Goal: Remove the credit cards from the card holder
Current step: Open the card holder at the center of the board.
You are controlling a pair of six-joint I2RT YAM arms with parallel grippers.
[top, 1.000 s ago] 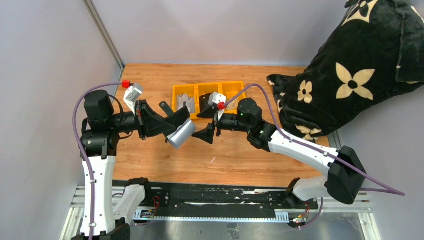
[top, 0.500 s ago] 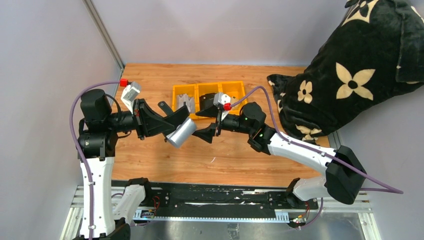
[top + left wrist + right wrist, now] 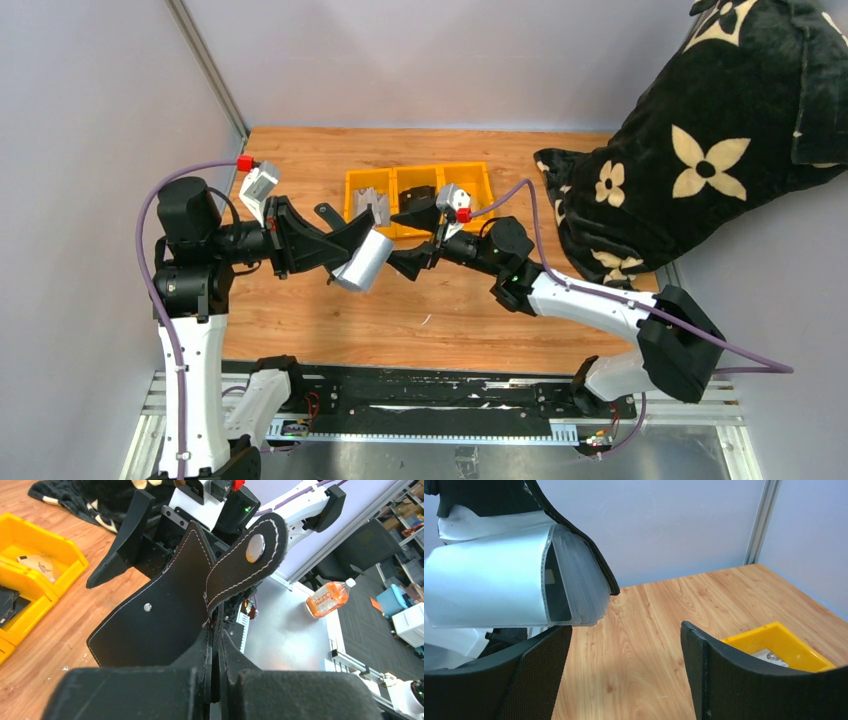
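Black card holder [image 3: 160, 615] hangs open above the wood table [image 3: 450, 310], clenched by the left gripper [image 3: 214, 647]. Its clear sleeves [image 3: 499, 590] fan toward the right gripper [image 3: 624, 630], whose jaws stand wide apart just beside them, grasping nothing. Behind both, the yellow tray [image 3: 415, 168] has three compartments: silvery cards [image 3: 372, 204] lie in the left one, the left wrist view shows a pale card in another with something dark and unclear next to it, and whether any cards sit inside the sleeves cannot be told.
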